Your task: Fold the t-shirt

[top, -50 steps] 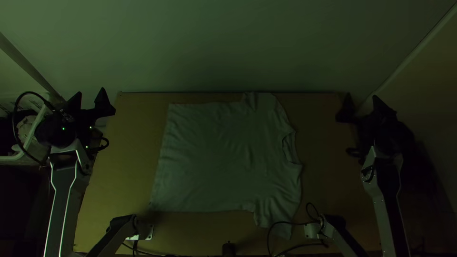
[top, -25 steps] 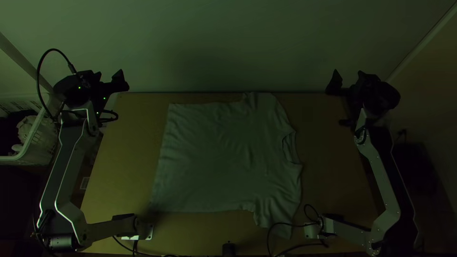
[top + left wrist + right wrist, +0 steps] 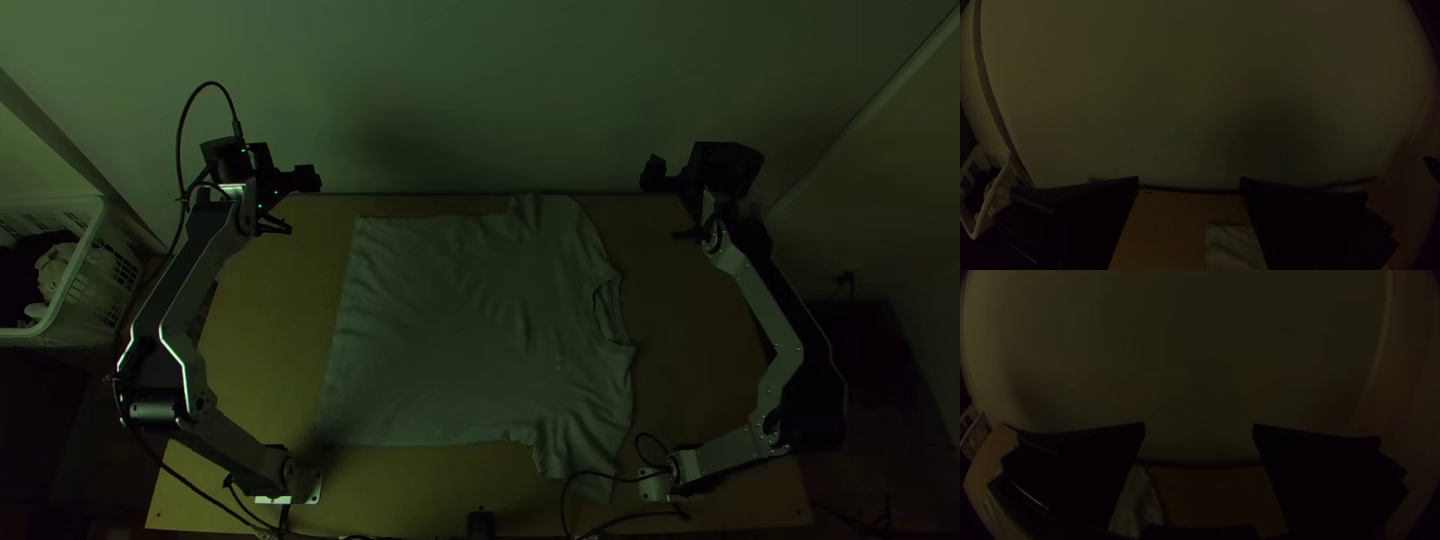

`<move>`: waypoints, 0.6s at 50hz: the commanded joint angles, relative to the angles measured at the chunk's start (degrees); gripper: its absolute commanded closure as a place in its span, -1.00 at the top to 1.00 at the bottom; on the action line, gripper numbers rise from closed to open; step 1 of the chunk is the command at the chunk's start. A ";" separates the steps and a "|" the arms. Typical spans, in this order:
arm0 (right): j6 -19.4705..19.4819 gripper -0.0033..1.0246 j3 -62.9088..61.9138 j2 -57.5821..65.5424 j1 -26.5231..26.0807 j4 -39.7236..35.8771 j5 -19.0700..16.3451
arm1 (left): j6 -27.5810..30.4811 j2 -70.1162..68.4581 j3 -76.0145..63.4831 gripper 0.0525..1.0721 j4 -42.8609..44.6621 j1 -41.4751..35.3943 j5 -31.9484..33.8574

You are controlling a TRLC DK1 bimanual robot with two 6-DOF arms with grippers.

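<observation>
While the left gripper [image 3: 1190, 178] is sitting wide open with nothing in it, the right gripper [image 3: 1199, 424] is doing the same, both hanging near the far edge of the table [image 3: 260, 350]. Between them and me, the t-shirt [image 3: 460, 330] is lying spread out, slightly wrinkly, collar [image 3: 610, 312] facing my right and hem [image 3: 345, 330] facing my left.

What I'm worrying about is the near sleeve [image 3: 565, 440]: a cable [image 3: 600, 467] is looping over it or right beside it, can't tell which, so pulling there could be snagging the cord and dragging the fold crooked. Cloth lying this flat is also asking for a missed pinch, or fingertips scraping the wood if I'm going too low.

Edge-wise, the far sleeve [image 3: 545, 212] is reaching the back edge, and the wall [image 3: 450, 90] is rising just behind, so I'm not counting on much swing room there. Bare wood is showing past hem and collar, which is giving me decent space. A laundry basket [image 3: 75, 270] is standing off to my left, so I'm planning on staying inboard.
</observation>
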 commanded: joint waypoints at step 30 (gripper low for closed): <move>3.64 0.93 10.20 18.04 3.94 -7.04 0.90 | -0.70 22.07 13.79 0.71 -10.68 -4.76 -5.05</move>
